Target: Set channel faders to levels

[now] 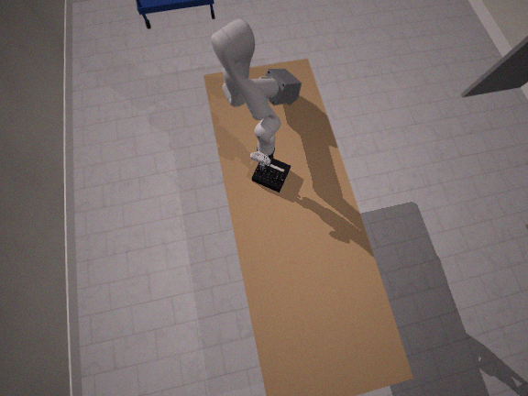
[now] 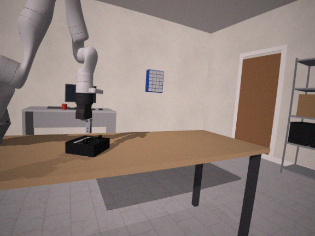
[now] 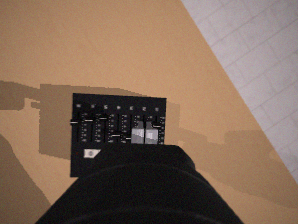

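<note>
The black lighting desk [image 1: 280,185] [image 2: 79,149] [image 3: 80,167] stands flat on the table. In the wrist view its left cap [image 3: 75,122] and two caps beside it, one of them here [image 3: 102,118], stand fairly high. Two middle caps, one here [image 3: 116,135], stand lower, and the rightmost cap [image 3: 157,126] is about as high as the left ones. The writing is too small to read. A pale strip [image 1: 277,168] [image 2: 81,140] shows partly in the wrist view [image 3: 91,153]. My gripper [image 2: 88,132] [image 3: 144,129] is shut and empty, just above the desk's right part, hiding the fader beneath.
The wooden table [image 1: 316,293] [image 2: 175,150] carries the desk and the arm's base [image 1: 285,87]. The table's edge runs to the right of the desk in the wrist view. A grey side desk [image 2: 109,111] with a monitor and a red cup [image 2: 64,106] stands far behind.
</note>
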You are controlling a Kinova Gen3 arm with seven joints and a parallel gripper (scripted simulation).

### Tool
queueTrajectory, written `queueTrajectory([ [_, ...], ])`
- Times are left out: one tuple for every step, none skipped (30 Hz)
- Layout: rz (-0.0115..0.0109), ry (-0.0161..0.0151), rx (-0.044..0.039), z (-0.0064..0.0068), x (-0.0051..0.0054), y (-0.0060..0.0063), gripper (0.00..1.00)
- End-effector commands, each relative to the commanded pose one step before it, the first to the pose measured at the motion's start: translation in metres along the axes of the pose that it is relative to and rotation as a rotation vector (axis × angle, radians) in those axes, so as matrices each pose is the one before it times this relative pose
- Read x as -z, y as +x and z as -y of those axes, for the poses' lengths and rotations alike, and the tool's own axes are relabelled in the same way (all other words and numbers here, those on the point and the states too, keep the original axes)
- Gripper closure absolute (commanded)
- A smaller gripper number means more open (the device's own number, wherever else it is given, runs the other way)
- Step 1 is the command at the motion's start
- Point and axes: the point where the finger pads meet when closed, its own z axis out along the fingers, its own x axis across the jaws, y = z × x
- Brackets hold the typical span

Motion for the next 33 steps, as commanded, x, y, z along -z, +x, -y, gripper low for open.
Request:
queueTrajectory([
  [0.00392, 0.00085, 0.00185, -0.00016, 0.00103, -0.00135, 1.00],
  [0.00000, 0.00000, 0.00000, 0.00000, 0.00000, 0.00000, 1.00],
  [0.00000, 0.00000, 0.00000, 0.00000, 0.00000, 0.00000, 1.00],
  [0.00000, 0.00000, 0.00000, 0.00000, 0.00000, 0.00000, 1.00],
  [0.00000, 0.00000, 0.00000, 0.00000, 0.00000, 0.00000, 1.00],
  [0.00000, 0.00000, 0.00000, 0.00000, 0.00000, 0.00000, 1.00],
  [-0.00001, 0.00000, -0.00004, 0.00000, 0.00000, 0.00000, 1.00],
  [-0.00005, -0.00001, -0.00028, 0.00000, 0.00000, 0.00002, 1.00],
  [-0.00014, -0.00002, -0.00073, 0.00001, -0.00001, 0.00004, 1.00],
  [0.00000, 0.00000, 0.00000, 0.00000, 0.00000, 0.00000, 1.00],
  [0.00000, 0.00000, 0.00000, 0.00000, 0.00000, 0.00000, 1.00],
  [-0.00026, -0.00003, -0.00140, 0.00001, -0.00001, 0.00008, 1.00],
  [-0.00043, -0.00005, -0.00225, 0.00002, -0.00002, 0.00013, 1.00],
  [-0.00062, -0.00007, -0.00328, 0.00002, -0.00002, 0.00019, 1.00],
  [-0.00084, -0.00009, -0.00448, 0.00003, -0.00003, 0.00026, 1.00],
  [-0.00109, -0.00011, -0.00583, 0.00004, -0.00004, 0.00034, 1.00],
  [-0.00137, -0.00013, -0.00731, 0.00005, -0.00005, 0.00043, 1.00],
  [-0.00166, -0.00015, -0.00891, 0.00006, -0.00006, 0.00052, 1.00],
  [-0.00197, -0.00017, -0.01062, 0.00008, -0.00007, 0.00061, 1.00],
  [-0.00230, -0.00018, -0.01244, 0.00009, -0.00009, 0.00071, 1.00],
  [-0.00263, -0.00018, -0.01434, 0.00011, -0.00010, 0.00081, 1.00],
  [-0.00297, -0.00017, -0.01631, 0.00013, -0.00011, 0.00091, 1.00],
  [-0.00331, -0.00015, -0.01834, 0.00015, -0.00012, 0.00101, 1.00],
  [-0.00364, -0.00012, -0.02043, 0.00017, -0.00013, 0.00111, 1.00],
  [-0.00397, -0.00007, -0.02256, 0.00019, -0.00013, 0.00121, 1.00],
  [-0.00429, -0.00001, -0.02471, 0.00021, -0.00014, 0.00130, 1.00],
  [0.00000, 0.00000, 0.00000, 0.00000, 0.00000, 0.00000, 1.00],
  [0.00000, 0.00000, 0.00000, 0.00000, 0.00000, 0.00000, 1.00],
  [-0.00460, 0.00007, -0.02689, 0.00024, -0.00015, 0.00138, 1.00],
  [-0.00488, 0.00016, -0.02908, 0.00026, -0.00015, 0.00146, 1.00],
  [-0.00514, 0.00027, -0.03127, 0.00028, -0.00015, 0.00153, 1.00],
  [-0.00538, 0.00040, -0.03345, 0.00030, -0.00015, 0.00159, 1.00],
  [-0.00558, 0.00054, -0.03561, 0.00032, -0.00015, 0.00165, 1.00],
])
